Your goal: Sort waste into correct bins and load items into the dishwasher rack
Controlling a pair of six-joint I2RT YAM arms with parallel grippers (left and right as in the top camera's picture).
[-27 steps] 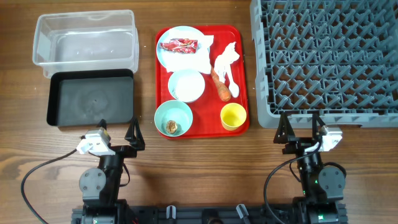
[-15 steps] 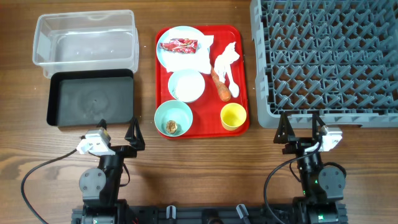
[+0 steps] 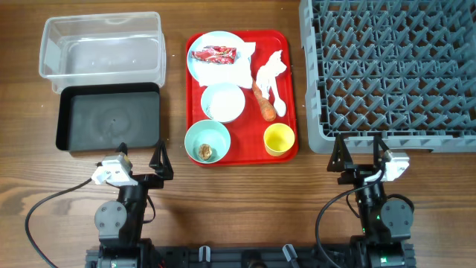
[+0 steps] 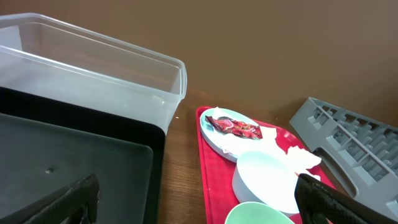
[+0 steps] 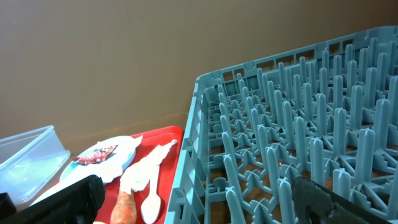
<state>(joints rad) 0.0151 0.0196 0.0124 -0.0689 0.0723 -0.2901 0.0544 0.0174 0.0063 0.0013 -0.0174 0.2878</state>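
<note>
Left fingers, right fingers gaping wide, holding nothing. Red snack wrapper lying on pale blue plate on red tray: light, crinkly, slippery; pinching raised crease looking safest. Carrot lying nearby on tray: stiff, gripping mid-body.

The table is brown wood with a visible grain and a dull finish. At ten o'clock the clear tub is see-through glossy plastic; at nine the black tub is smooth plastic with a faint sheen. The red tray at twelve is smooth glossy plastic. On it the wrapper is shiny crinkled foil, the napkins matt crumpled paper, the carrot rough-skinned. At two o'clock the rack is matt grey moulded plastic
</note>
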